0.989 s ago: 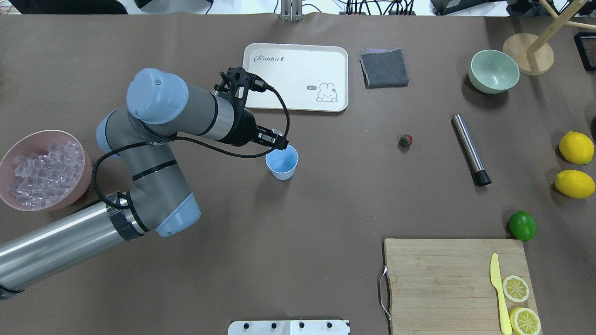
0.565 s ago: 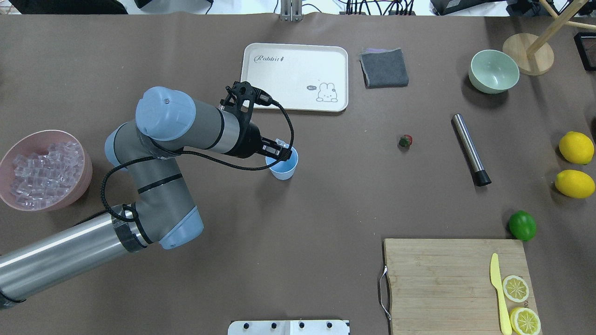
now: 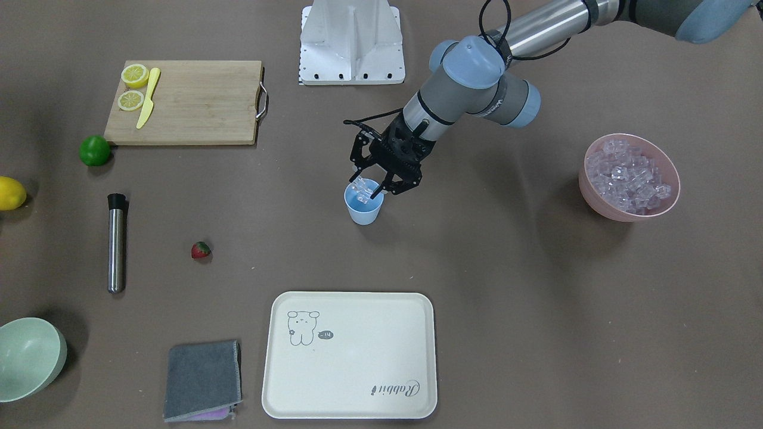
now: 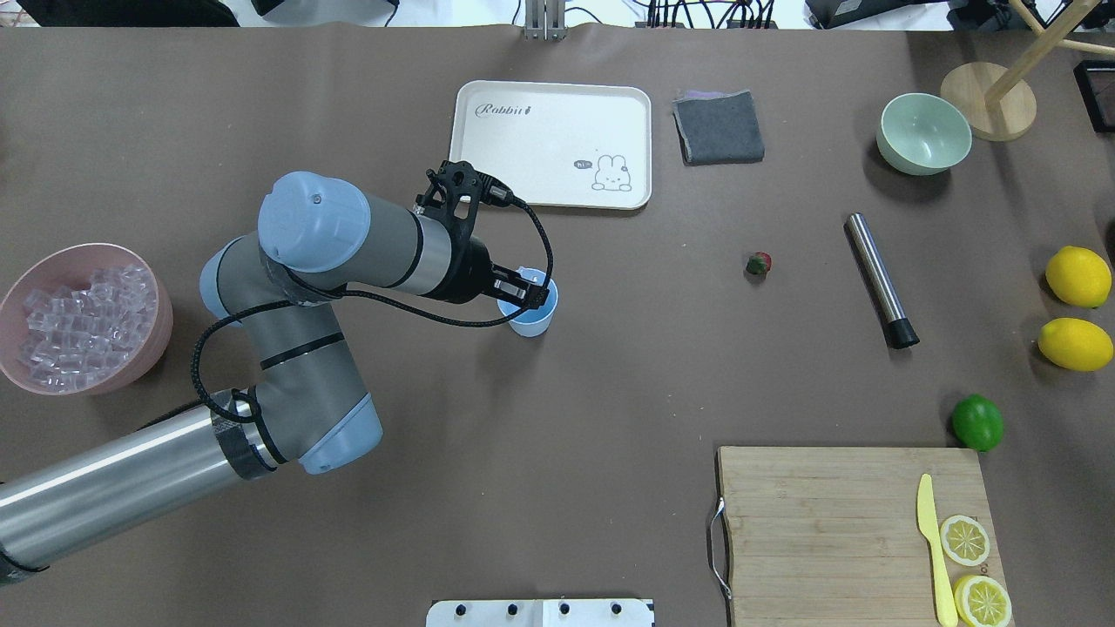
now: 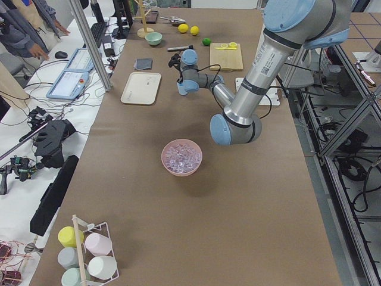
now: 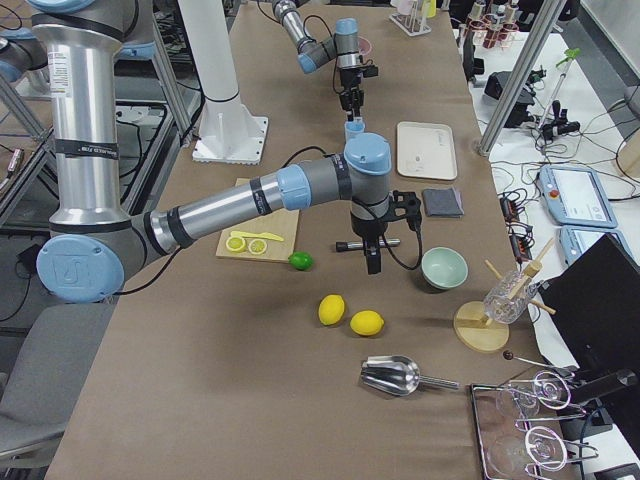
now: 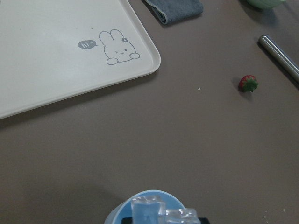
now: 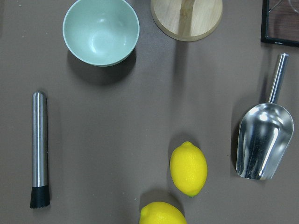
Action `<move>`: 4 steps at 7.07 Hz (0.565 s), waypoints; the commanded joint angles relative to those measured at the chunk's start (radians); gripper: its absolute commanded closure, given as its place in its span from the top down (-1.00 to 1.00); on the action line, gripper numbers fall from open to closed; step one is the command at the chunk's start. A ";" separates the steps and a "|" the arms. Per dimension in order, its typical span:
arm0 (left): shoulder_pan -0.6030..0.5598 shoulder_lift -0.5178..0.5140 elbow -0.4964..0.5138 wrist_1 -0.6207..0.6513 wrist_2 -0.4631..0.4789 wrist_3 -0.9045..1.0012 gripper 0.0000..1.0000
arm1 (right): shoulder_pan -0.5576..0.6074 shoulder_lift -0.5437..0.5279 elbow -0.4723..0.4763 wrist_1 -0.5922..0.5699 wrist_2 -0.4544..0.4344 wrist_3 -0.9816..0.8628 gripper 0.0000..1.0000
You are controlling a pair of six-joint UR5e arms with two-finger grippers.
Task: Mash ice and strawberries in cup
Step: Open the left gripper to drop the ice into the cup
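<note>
The light-blue cup (image 3: 364, 212) stands upright mid-table, also seen from above (image 4: 537, 319). My left gripper (image 3: 368, 187) hangs right over its mouth, half open around a small clump of clear ice (image 3: 360, 188). The left wrist view shows that ice (image 7: 148, 209) just above the cup's rim (image 7: 117, 209). More ice (image 4: 80, 322) fills the pink bowl (image 4: 159, 335) at my far left. The strawberry (image 4: 759, 263) lies alone on the table, right of the cup. My right gripper (image 6: 372, 262) shows only in the exterior right view, above the metal muddler; it is open.
A steel muddler (image 4: 880, 280) with a black tip lies right of the strawberry. A cream tray (image 4: 488, 187), a grey cloth (image 4: 719, 127) and a pale green bowl (image 4: 923, 133) line the far side. Lemons (image 4: 1077, 276), a lime (image 4: 976, 421) and a cutting board (image 4: 827, 522) sit at the right.
My left arm has shifted its gripper, with the ice in it, slightly across and down at the cup's mouth. Nothing else has moved.
</note>
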 commanded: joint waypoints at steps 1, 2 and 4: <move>-0.003 -0.001 0.000 0.002 0.000 0.007 0.62 | 0.000 -0.003 0.000 0.000 -0.001 0.000 1.00; -0.009 -0.001 -0.002 0.000 -0.003 0.005 0.66 | 0.000 -0.006 0.001 0.000 0.001 0.000 1.00; -0.024 -0.001 -0.011 -0.002 -0.009 0.004 0.93 | 0.000 -0.004 0.001 0.000 0.004 0.000 1.00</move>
